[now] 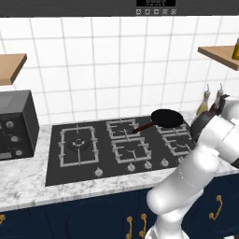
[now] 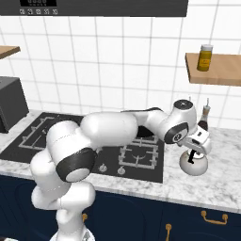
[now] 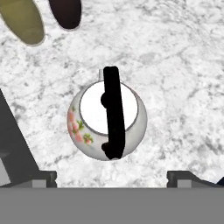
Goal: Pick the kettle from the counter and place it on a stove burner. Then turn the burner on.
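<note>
So the kettle (image 2: 193, 164) is sitting on the marble counter (image 2: 221, 174) at the right of the right base view, just past the right edge of the black cooktop (image 2: 141, 157), with the arm reaching over from the lower left and the gripper (image 2: 195, 149) hanging right above it. From the hand view you're looking straight down on the kettle (image 3: 87, 131): white lid, black handle running top to bottom across the middle of the frame, little pink flower print on its left side. The two finger tips (image 3: 43, 177) poke up at the bottom corners, spread wide apart with the kettle between and above them, not touching it as far as I can tell. Two bottles show at the upper left of that view, an olive one (image 3: 22, 19) and a dark one (image 3: 65, 13). Over in the left base view, the big burner (image 1: 78, 144) sits at the left of the cooktop, well apart from the kettle, and a black frying pan (image 1: 165, 119) rests on the back right burners.
</note>
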Tool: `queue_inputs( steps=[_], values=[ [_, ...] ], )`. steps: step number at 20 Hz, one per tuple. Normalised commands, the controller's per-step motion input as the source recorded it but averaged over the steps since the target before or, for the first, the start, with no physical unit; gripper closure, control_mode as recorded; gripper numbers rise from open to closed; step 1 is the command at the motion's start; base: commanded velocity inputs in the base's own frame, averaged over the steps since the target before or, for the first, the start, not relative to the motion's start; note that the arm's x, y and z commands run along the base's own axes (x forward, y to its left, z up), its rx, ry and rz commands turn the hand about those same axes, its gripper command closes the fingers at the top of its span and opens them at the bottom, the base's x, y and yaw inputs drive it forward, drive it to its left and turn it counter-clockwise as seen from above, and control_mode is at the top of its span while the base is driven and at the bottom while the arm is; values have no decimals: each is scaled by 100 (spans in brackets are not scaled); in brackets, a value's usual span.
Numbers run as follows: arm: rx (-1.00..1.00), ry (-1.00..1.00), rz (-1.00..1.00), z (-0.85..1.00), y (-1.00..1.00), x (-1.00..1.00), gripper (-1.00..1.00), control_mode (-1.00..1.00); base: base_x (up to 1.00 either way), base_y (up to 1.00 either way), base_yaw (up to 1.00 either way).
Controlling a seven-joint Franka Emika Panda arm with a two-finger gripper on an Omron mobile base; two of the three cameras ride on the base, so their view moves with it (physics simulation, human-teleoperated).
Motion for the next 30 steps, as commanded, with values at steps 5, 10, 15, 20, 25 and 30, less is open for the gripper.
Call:
queue_inputs(
  steps=[5,10,15,20,25,30],
  values=[
    [8,0,0,-3,-14,0,-100,-100,0,0,0],
    [2,0,0,-15,0,6,-100,-100,0,0,0],
    [0,0,0,-33,10,23,-100,-100,0,0,0],
    [0,-2,0,-33,-2,25,-100,-100,0,0,0],
    [0,-1,0,-7,-2,6,100,-100,0,0,0],
    [0,0,0,0,0,0,100,-100,0,0,0]
  ],
)
